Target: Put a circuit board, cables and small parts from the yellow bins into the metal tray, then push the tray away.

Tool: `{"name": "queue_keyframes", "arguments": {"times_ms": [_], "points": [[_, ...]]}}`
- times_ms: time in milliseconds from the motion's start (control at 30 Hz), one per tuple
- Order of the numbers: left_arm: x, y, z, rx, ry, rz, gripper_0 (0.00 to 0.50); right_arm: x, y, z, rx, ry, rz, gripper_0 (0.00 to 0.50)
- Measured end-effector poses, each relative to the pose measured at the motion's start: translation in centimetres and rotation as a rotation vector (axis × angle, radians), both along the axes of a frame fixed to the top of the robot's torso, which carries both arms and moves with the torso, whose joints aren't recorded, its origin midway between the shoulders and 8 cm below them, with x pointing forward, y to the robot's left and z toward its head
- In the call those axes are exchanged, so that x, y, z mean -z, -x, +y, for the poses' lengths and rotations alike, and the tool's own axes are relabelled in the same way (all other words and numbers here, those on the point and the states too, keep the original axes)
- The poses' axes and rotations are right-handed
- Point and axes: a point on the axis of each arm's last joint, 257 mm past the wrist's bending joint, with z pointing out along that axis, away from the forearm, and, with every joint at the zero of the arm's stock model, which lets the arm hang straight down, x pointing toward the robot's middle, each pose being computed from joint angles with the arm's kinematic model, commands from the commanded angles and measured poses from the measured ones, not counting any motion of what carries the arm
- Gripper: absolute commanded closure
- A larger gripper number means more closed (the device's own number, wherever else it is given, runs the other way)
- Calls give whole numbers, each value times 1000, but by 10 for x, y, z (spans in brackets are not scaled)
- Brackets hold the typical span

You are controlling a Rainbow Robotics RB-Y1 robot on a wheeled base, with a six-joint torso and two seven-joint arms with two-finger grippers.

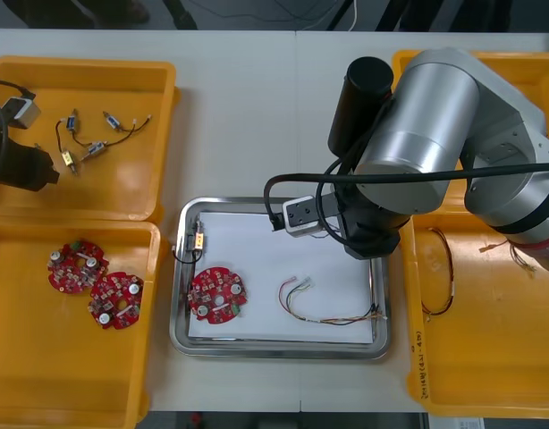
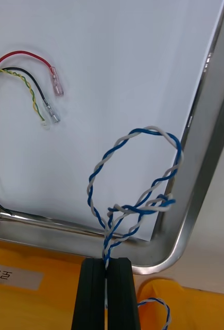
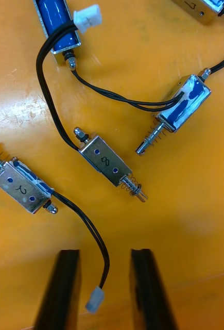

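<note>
Right gripper [image 2: 106, 263] pinches the blue-white cable [image 2: 137, 208] at the metal tray [image 2: 202, 175] corner; let go here and its tail could hang outside. Left gripper [image 3: 104, 255] hovers, fingers apart, left of the tray.

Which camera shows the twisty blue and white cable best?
The right wrist view: the blue and white cable loops inside the tray corner, pinched in the right gripper. In the front view the right arm covers it. The left wrist view faces small metal parts in a yellow bin.

The metal tray [image 2: 202, 170] has a shiny, smooth rim and a matt white inside. The yellow bins [image 1: 122, 192] look like glossy plastic. The small metal parts [image 3: 105, 164] gleam.
</note>
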Motion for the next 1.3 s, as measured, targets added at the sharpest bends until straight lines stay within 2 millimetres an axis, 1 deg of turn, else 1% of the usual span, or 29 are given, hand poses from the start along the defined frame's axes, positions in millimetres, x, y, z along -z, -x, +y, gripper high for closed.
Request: {"name": "queue_keyframes", "arguments": {"times_ms": [67, 333, 500, 600, 767, 900, 1067, 1200, 1300], "points": [[0, 0, 0, 0, 0, 0, 0, 5, 0, 2, -7, 15, -5, 500], [-2, 0, 0, 3, -6, -3, 0, 14, -1, 24, -10, 10, -11, 500], [-6, 12, -1, 21, -27, 42, 0, 14, -7, 38, -16, 0, -53, 500], [-13, 20, 2, 18, -31, 68, 0, 17, -10, 40, -23, 11, -76, 500], [-30, 23, 9, 4, -41, 84, 0, 25, -10, 43, -30, 7, -77, 500], [-45, 19, 14, -4, -77, 83, 0, 32, -11, 43, -24, 4, -70, 500], [-60, 12, 14, -6, -96, 63, 0, 44, -17, 48, -33, -8, -86, 500], [-69, 8, 16, -19, -103, 51, 0, 53, -18, 51, -38, -12, -86, 500], [-73, 6, 21, -73, -90, 46, 0, 60, -20, 50, -23, -18, -79, 500]]}}
